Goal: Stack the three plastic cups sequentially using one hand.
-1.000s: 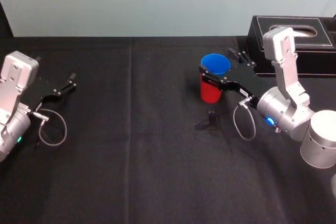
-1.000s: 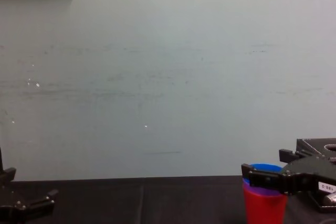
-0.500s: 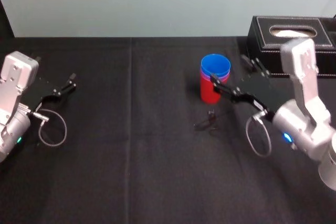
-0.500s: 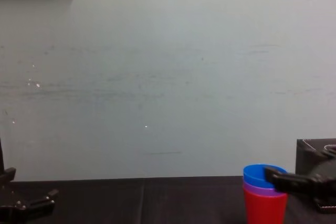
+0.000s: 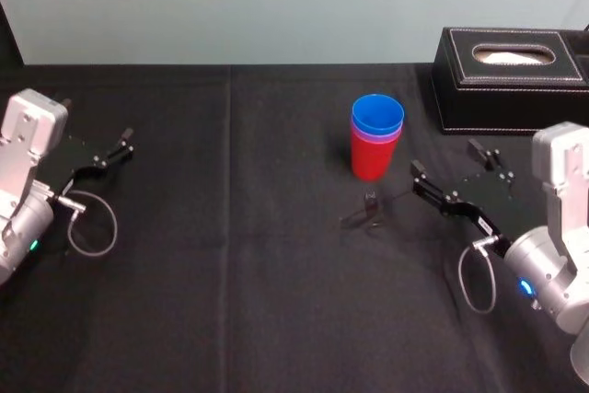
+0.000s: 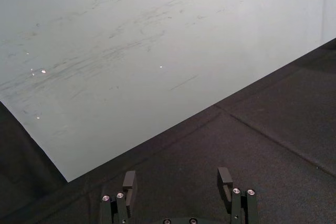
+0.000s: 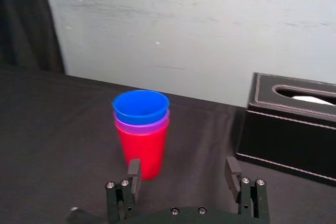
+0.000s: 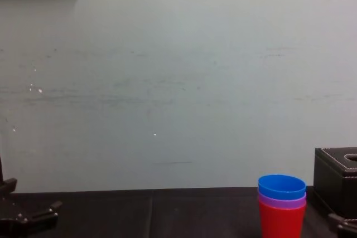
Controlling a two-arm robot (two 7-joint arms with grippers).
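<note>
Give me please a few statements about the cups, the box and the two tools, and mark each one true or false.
1. The blue cup sits on top, nested in the purple cup, which sits in the red cup. True.
2. The right tool is shut on the stack. False: it is open, apart from the cups and holds nothing.
3. The black box stands to the left of the cups. False: it stands to their right, farther back.
4. The left tool is open and empty. True.
</note>
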